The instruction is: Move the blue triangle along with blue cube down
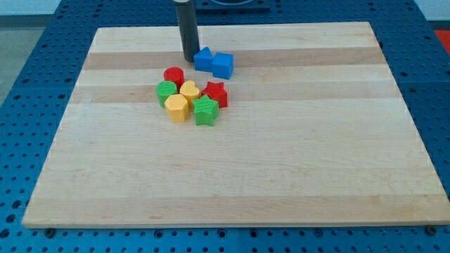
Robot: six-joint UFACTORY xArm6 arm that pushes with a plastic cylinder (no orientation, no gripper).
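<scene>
The blue triangle point(203, 59) and the blue cube point(223, 65) sit touching side by side near the view's top centre of the wooden board point(295, 161). My rod comes down from the view's top; my tip point(190, 57) rests on the board just left of the blue triangle, close to or touching it. The blue cube is on the far side of the triangle from my tip.
A tight cluster lies just below the blue pair: a red cylinder point(174, 75), a green cylinder point(166, 91), a yellow heart point(188, 90), a red star point(216, 93), a yellow hexagon point(176, 108) and a green star point(206, 111). Blue perforated table surrounds the board.
</scene>
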